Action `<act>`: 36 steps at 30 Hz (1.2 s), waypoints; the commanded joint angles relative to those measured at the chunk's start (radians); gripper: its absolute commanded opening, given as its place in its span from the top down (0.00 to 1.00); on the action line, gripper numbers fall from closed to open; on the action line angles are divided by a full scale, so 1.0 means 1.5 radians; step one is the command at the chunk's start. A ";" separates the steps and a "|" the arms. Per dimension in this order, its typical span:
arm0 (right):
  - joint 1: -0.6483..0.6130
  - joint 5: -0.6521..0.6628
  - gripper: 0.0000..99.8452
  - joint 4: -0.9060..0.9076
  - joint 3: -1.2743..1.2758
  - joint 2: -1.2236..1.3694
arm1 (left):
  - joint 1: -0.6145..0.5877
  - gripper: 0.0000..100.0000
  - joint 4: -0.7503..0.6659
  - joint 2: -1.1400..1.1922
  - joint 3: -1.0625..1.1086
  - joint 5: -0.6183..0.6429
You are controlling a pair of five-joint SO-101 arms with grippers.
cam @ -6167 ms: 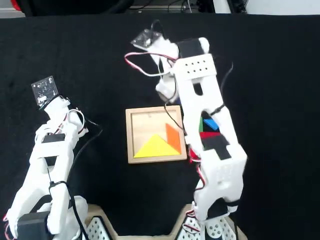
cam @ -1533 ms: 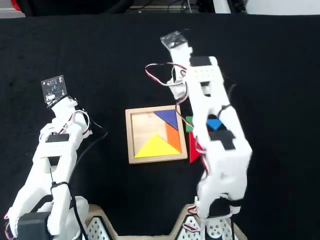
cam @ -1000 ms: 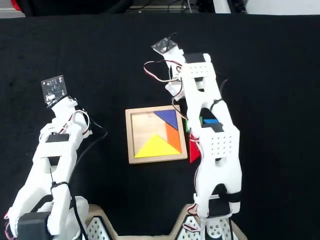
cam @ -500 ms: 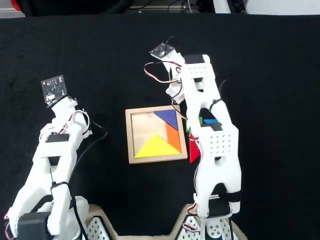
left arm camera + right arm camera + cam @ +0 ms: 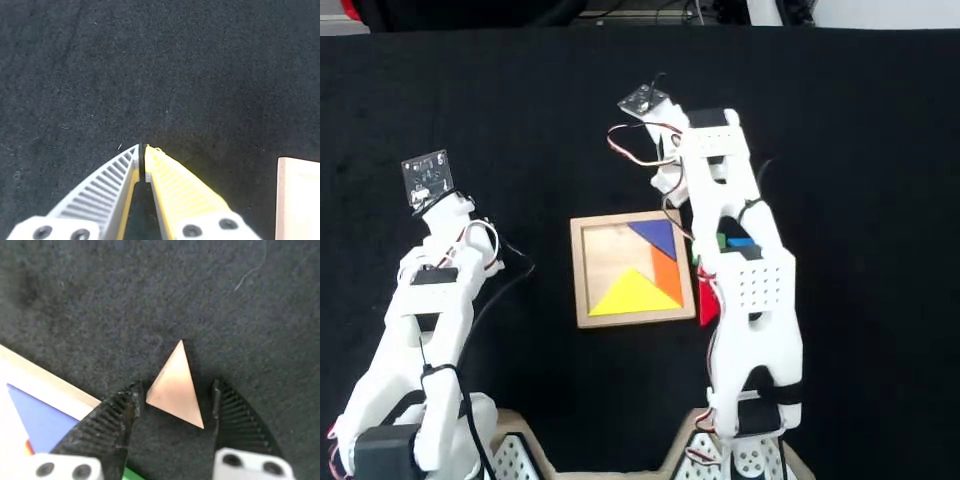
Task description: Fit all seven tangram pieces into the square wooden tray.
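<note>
The square wooden tray (image 5: 582,270) holds a yellow triangle (image 5: 632,293), an orange piece (image 5: 666,272) and a blue triangle (image 5: 655,235). In the right wrist view my right gripper (image 5: 176,386) is open, low over the black cloth, with a small tan triangle (image 5: 175,387) lying flat between its fingers just off the tray's rim (image 5: 50,377). The right arm (image 5: 730,200) partly hides green (image 5: 698,250), blue (image 5: 740,241) and red (image 5: 706,303) pieces right of the tray. My left gripper (image 5: 141,148) is shut on nothing, over bare cloth left of the tray.
Black cloth covers the whole table. The left arm (image 5: 430,290) stands well left of the tray, whose corner (image 5: 299,200) shows at the left wrist view's edge. Open cloth lies behind and in front of the tray.
Since the earliest frame a blue triangle has appeared in the tray's far right corner. The right arm then came down to the cloth and shifted sideways behind the tray; it has held still for the last half second.
</note>
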 commanded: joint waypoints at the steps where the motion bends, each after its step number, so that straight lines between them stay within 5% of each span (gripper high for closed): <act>1: -0.007 0.004 0.84 -0.009 -0.023 0.002 | 0.007 0.97 -0.012 -0.020 -0.003 -0.004; 14: 0.010 -0.003 0.90 0.003 -0.050 -0.003 | 0.007 0.97 -0.012 -0.020 -0.003 -0.004; 26: 0.001 -0.150 0.90 0.296 -0.375 -0.005 | 0.006 0.97 -0.012 -0.020 -0.003 -0.004; 36: -0.028 -0.192 0.91 0.292 -0.063 -0.316 | 0.006 0.97 -0.012 -0.020 -0.003 -0.004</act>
